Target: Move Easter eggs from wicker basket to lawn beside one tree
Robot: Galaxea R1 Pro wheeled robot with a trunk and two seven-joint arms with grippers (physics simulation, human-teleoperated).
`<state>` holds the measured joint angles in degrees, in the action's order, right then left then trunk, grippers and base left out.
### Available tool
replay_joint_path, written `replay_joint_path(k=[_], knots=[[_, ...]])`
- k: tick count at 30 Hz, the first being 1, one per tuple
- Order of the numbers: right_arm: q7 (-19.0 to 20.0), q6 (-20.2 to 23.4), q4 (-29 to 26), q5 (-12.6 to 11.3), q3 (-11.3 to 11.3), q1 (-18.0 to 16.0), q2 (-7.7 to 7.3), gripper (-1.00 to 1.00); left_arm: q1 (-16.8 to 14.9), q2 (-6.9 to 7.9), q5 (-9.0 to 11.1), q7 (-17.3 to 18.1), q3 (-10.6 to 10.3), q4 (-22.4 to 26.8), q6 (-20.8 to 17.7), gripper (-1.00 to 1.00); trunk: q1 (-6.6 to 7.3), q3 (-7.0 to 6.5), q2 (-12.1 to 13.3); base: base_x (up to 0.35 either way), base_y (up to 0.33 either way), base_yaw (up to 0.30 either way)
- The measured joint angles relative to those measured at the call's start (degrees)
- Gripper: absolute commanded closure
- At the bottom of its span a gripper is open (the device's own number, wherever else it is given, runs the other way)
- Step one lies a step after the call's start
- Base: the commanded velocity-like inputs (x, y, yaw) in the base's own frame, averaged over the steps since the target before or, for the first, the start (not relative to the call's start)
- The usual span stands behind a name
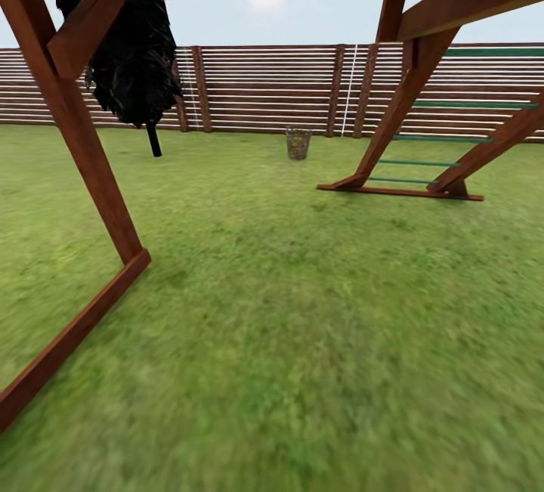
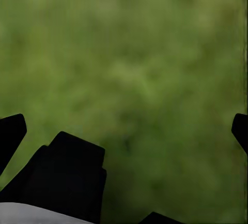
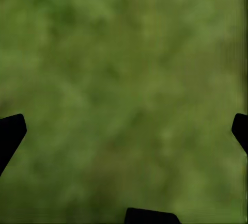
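You are looking out from under a reddish-brown wooden play frame (image 1: 79, 144), with one slanted post and its ground rail at your left and a beam across the top of the head view. The wicker basket (image 1: 298, 143) stands upright on the lawn (image 1: 287, 310) far ahead, just in front of the slatted wooden fence (image 1: 264, 88) that bounds the garden. It is too small from here to tell what lies inside it, so you cannot make out any Easter eggs. Well to the basket's left hangs the dark foliage of an all-black tree (image 1: 134, 54) on a thin dark trunk, partly behind the frame's post. To the basket's right, the frame's other end rests on the grass: braced legs carrying a ladder with green rungs (image 1: 434, 133). Pale sky with a little cloud shows above the fence. No writing or label can be read anywhere.

Your left gripper (image 2: 124, 131) is spread wide, its dark fingertips (image 2: 11, 131) at opposite edges of the left wrist view with blurred grass between them and nothing held. Your right gripper (image 3: 124, 131) is likewise wide apart over blurred grass, empty, with one fingertip (image 3: 10, 130) at each side of the right wrist view.
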<state>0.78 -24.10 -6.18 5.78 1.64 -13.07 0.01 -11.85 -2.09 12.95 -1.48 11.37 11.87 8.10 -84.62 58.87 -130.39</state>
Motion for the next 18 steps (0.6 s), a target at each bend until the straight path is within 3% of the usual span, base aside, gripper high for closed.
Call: replay_joint_path(k=[18], knots=[[0.0,-0.1,-0.1,0.0,0.0,0.0,0.10,-1.00,0.0,0.00,0.0,0.0,0.0,0.0,0.0,-1.00,0.00,0.00,0.0,0.314,-0.102,0.000]])
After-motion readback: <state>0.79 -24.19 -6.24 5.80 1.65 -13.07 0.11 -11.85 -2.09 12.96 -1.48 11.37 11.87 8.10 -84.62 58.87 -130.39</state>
